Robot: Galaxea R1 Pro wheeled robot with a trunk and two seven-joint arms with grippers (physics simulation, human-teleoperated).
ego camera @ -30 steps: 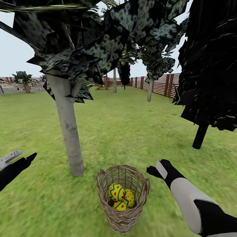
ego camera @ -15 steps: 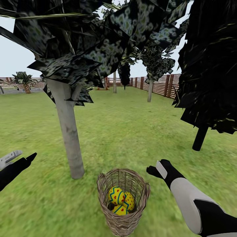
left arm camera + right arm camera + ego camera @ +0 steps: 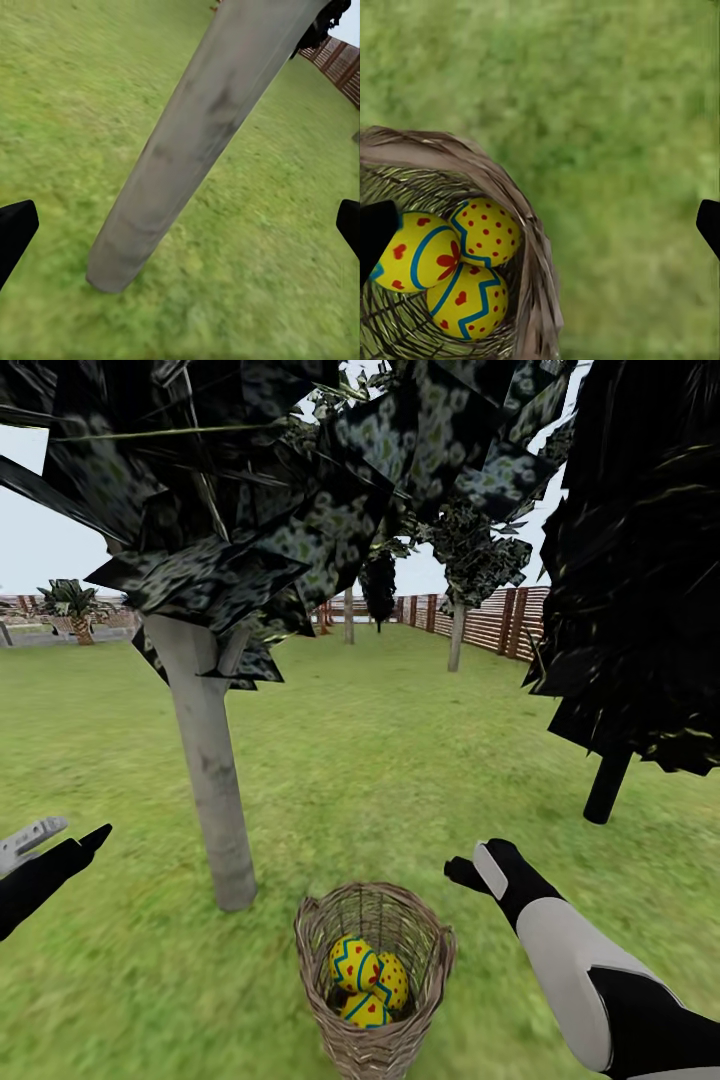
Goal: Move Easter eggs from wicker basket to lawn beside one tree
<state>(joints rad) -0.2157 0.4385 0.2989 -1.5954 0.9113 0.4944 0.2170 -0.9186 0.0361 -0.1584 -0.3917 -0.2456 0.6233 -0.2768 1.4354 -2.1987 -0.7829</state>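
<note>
while all three eggs [image 3: 366,980] lie huddled at the bottom of the basket [image 3: 375,1040], touching one another, the job looks to be at its very first step: reaching in for an egg. the basket stands upright on the lawn [image 3: 400,760] just in front of the robot, near the foot of the grey tree [image 3: 212,790]. the right gripper [image 3: 468,872] hangs above the grass just beside the basket's rim, jaws spread wide and empty; in its wrist view the eggs [image 3: 454,266] sit off to one side, so it is not yet over them. the left gripper [image 3: 60,835] is well apart from the basket, pointing at the trunk [image 3: 202,135], its jaws also wide and holding nothing. next, i judge, the right arm must shift over the basket mouth, drop between the wicker walls without knocking the rim, and close on the topmost egg; the deep, narrow basket leaves little room.
</note>
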